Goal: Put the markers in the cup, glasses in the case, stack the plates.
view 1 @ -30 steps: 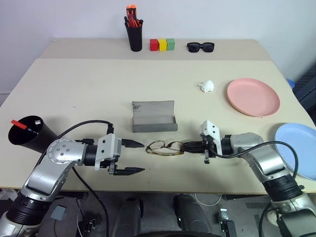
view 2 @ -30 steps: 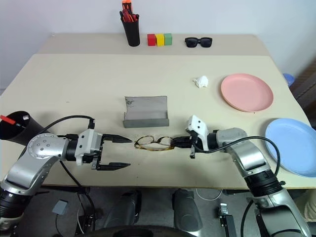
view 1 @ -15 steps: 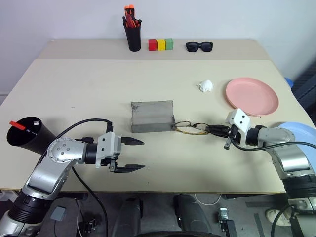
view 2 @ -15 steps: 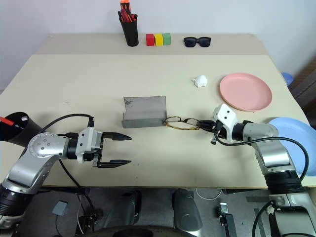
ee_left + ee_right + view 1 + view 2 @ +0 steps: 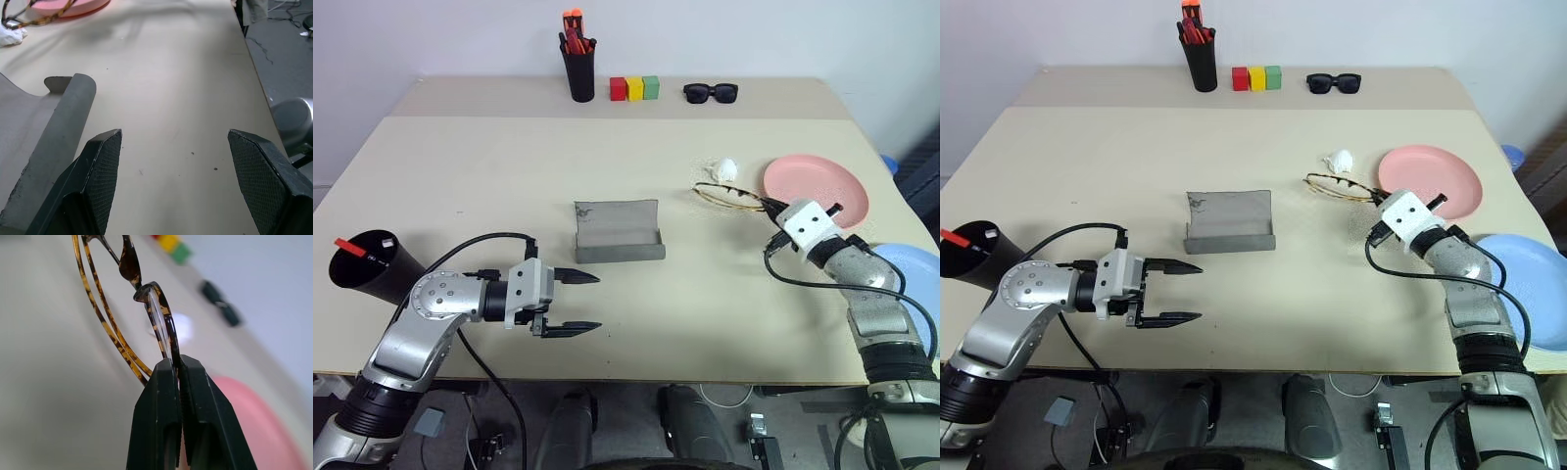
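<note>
Glasses pinched by the rim in the clamped right gripper, held right of the open grey case, near the pink plate. Best swung back over the case tray, kept level, lowered gently. Left gripper spread wide, empty, just in front of the case.

My rig: two silver arms with black hands.

My left hand has two long, pointed black fingers with cross-hatched pads, on a white wrist block. Rounded silver shells cover both arms, looped by black cables. My right hand sits behind a white boxy wrist housing; its fingers are smooth black.
</note>
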`<state>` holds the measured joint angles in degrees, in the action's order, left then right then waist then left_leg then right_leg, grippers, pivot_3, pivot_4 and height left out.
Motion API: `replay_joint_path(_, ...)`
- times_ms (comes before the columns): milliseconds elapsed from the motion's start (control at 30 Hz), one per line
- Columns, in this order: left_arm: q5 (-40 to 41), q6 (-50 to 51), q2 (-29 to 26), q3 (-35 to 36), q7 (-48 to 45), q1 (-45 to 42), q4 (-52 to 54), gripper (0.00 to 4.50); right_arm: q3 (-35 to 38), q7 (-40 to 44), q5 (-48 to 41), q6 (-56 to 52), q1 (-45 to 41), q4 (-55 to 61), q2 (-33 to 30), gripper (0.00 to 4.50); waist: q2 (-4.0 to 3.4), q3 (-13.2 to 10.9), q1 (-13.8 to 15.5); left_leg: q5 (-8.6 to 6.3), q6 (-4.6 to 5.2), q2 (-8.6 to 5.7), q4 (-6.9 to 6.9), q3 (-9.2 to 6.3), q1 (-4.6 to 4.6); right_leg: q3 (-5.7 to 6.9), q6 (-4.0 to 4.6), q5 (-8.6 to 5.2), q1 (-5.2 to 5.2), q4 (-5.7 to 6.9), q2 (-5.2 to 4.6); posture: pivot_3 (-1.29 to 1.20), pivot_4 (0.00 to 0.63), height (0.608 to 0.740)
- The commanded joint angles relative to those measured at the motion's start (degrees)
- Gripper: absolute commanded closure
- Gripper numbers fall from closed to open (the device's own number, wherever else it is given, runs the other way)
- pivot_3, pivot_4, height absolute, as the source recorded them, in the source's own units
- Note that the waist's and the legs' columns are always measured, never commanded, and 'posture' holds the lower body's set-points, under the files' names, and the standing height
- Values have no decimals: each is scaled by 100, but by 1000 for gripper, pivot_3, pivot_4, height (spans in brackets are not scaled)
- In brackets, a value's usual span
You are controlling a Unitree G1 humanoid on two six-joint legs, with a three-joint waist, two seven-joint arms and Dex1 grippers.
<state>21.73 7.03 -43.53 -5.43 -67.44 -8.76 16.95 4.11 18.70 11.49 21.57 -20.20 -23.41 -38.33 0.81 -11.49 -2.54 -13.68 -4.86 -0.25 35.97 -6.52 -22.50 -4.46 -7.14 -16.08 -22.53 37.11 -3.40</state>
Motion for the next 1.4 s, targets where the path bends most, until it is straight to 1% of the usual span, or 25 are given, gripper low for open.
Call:
replay_joint_path(33, -24, -62, 36, 34, 72, 15, 167, 971, -357, -1513, 1299, 610, 78, -470, -137, 4431, 0, 0, -2, 0, 0, 0, -1, 0, 0, 0, 1, 0, 0, 0, 0, 0, 150, 740)
replay_joint_path(100, -12, -49, 36, 49, 101, 47, 208, 971, -598, -2135, 1809, 728, 204, -727, -149, 4431, 0, 0, -3, 0, 0, 0, -2, 0, 1, -1, 2, -1, -1, 1, 1, 0, 150, 740)
replay_joint_path(167, -6, -43, 27, 64, 118, 76, 239, 971, -767, -2582, 2119, 797, 283, -896, -149, 4431, -2, 1, -9, 0, 0, 0, -3, 0, 1, -2, 3, -1, -1, 1, 1, 0, 150, 740)
replay_joint_path(233, -5, -35, 12, 73, 140, 98, 264, 971, -911, -2789, 2254, 899, 413, -961, -126, 4431, 8, 8, -14, 0, 0, 0, -2, 8, 9, -10, 3, -1, 4, 2, 1, 0, 150, 740)
replay_joint_path(333, 11, -14, -14, 97, 163, 141, 307, 971, -887, -2817, 2087, 994, 596, -805, -56, 4431, 18, 14, -2, 0, 0, 0, 0, 7, 16, -10, 4, -2, 16, 0, 1, 0, 150, 740)
replay_joint_path(400, 18, -14, -28, 115, 168, 175, 327, 971, -813, -2873, 2011, 975, 694, -627, -25, 3866, 24, 18, 0, 0, 0, 0, 0, 5, 16, -9, 5, -3, 18, -1, 2, 0, 150, 740)
replay_joint_path(467, 18, -14, -30, 118, 179, 178, 320, 971, -776, -2860, 1961, 938, 760, -494, -15, 3107, 23, 17, -2, 0, 0, 0, 0, 4, 16, -10, 5, -3, 18, -1, 1, 0, 150, 740)
replay_joint_path(667, 9, -33, -13, 92, 192, 155, 274, 971, -712, -2905, 1869, 820, 915, -298, 78, 67, 30, 22, -34, 0, 0, 2, 0, 4, 20, -11, 5, -2, 19, 1, 6, 0, 150, 740)
replay_joint_path(767, 4, -45, -11, 90, 187, 153, 259, 971, -626, -2867, 1725, 783, 974, -185, 139, 22, 31, 23, -41, 0, 0, 2, 0, 4, 22, -11, 6, -2, 21, 2, 7, 0, 150, 740)
replay_joint_path(800, 0, -49, -9, 91, 185, 135, 236, 971, -428, -2647, 1257, 722, 1003, 80, 204, 22, 31, 23, -37, 0, 0, 3, 0, 4, 22, -11, 6, -2, 21, 2, 7, 0, 150, 740)
replay_joint_path(833, -1, -51, -8, 93, 182, 123, 217, 971, -254, -2217, 559, 604, 1024, 408, 274, 22, 29, 22, -32, 0, 0, 3, -1, 3, 21, -10, 6, -2, 20, 2, 7, 0, 150, 740)
replay_joint_path(900, -1, -55, -8, 94, 175, 109, 193, 971, -21, -1495, -477, 298, 1054, 918, 385, 22, 22, 17, -40, 0, 1, 3, -3, 2, 20, -11, 5, -1, 19, 2, 6, 0, 150, 740)
replay_joint_path(1000, -1, -50, -4, 85, 171, 101, 183, 971, 92, -474, -1574, -374, 1056, 1486, 377, 22, 11, 11, -31, 0, 1, 2, 3, 4, 18, -14, 3, 0, 20, 3, 4, 0, 150, 740)
replay_joint_path(1033, 1, -46, -2, 80, 167, 99, 184, 971, 94, 129, -2059, -715, 1003, 1738, 201, 22, 11, 11, -14, 0, 1, 3, 4, 4, 18, -14, 3, 0, 20, 3, 4, 0, 150, 740)
replay_joint_path(1167, -2, -45, 7, 60, 154, 70, 162, 971, 229, 1806, -3301, -1912, 640, 2239, -452, 22, 5, 7, 1, -1, 2, 3, 4, 3, 17, -12, 3, -1, 20, 3, 4, 0, 150, 740)
replay_joint_path(1233, -12, -51, 20, 46, 149, 38, 131, 971, 256, 2430, -3588, -2325, 287, 2089, -742, 22, 2, 6, 2, -1, 2, 3, 6, 4, 16, -12, 3, -1, 19, 3, 4, 0, 150, 740)
replay_joint_path(1267, -15, -56, 23, 44, 145, 29, 117, 971, 260, 2595, -3625, -2421, 168, 2009, -807, 22, 2, 6, 1, -1, 2, 3, 6, 3, 17, -12, 4, -1, 20, 3, 4, 0, 150, 740)
replay_joint_path(1400, -33, -63, 32, 30, 151, 24, 126, 971, -197, 4101, -3318, -2574, -1021, 563, -1174, 22, 0, 4, -11, -1, 3, 4, 5, 7, 16, -11, 4, -1, 16, 1, 5, 0, 150, 740)
